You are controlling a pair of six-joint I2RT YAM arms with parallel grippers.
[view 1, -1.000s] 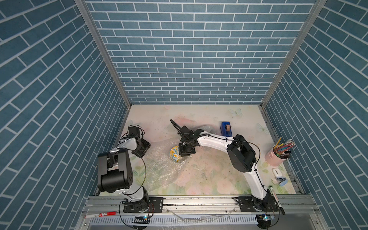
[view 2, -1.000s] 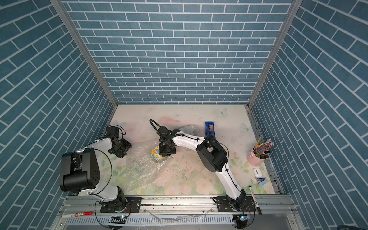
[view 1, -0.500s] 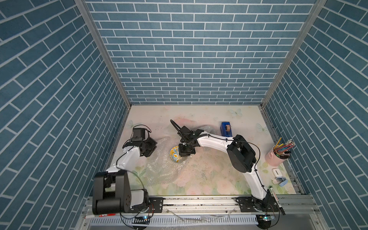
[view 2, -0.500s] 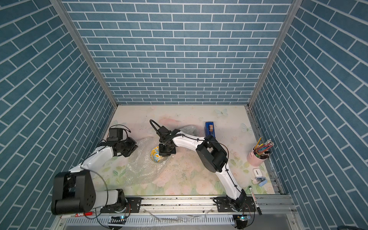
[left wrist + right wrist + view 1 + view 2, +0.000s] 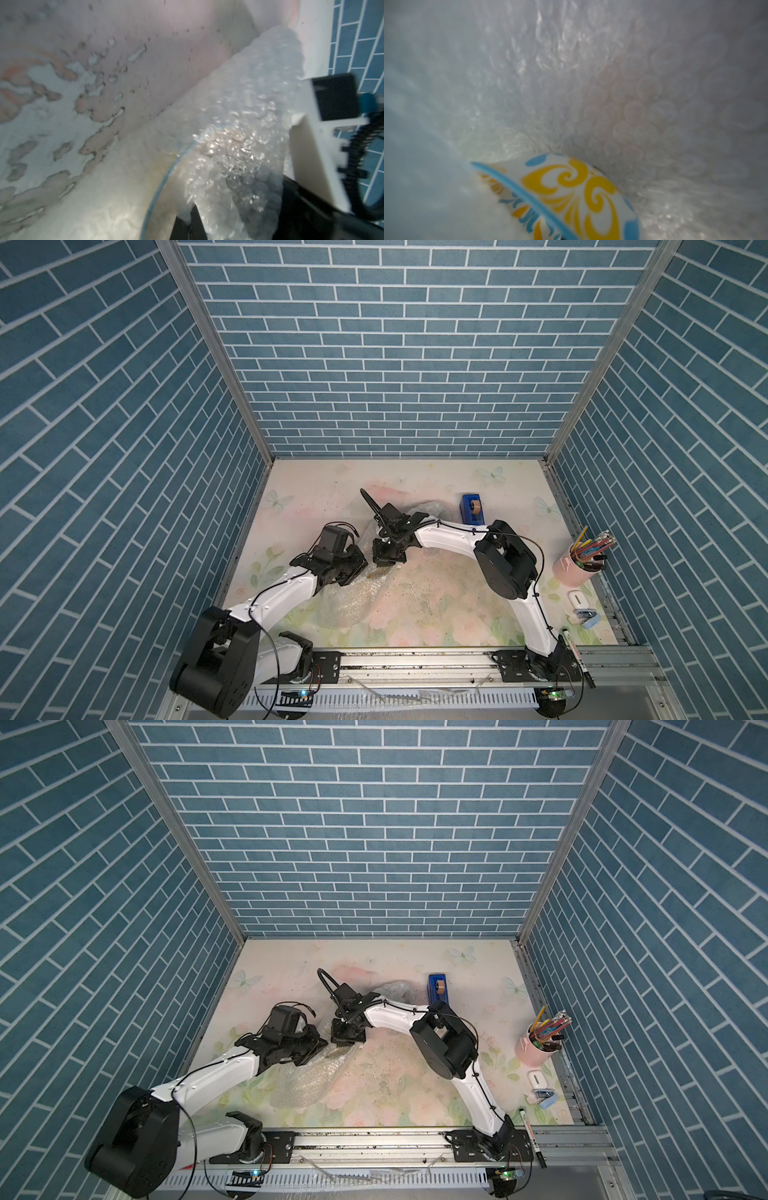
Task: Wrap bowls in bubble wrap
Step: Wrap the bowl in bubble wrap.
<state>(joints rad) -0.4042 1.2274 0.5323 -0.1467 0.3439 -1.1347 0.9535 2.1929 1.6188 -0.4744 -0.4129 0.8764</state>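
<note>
My right claw was clamped on the rim of the yellow-and-blue bowl, which sat tilted on the bubble wrap near the middle of the table. My left claw, just beside it, pinched a fold of that wrap.

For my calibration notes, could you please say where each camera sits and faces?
Top views: high above the front rail, looking down on the table; left arm and right arm show.
Left wrist: on the left arm, facing bubble wrap its left tool pinches; right arm shows.
Right wrist: on the right arm, close on the bowl; no arm shows.
Shared: both wrist views see the bubble wrap and bowl.
</note>
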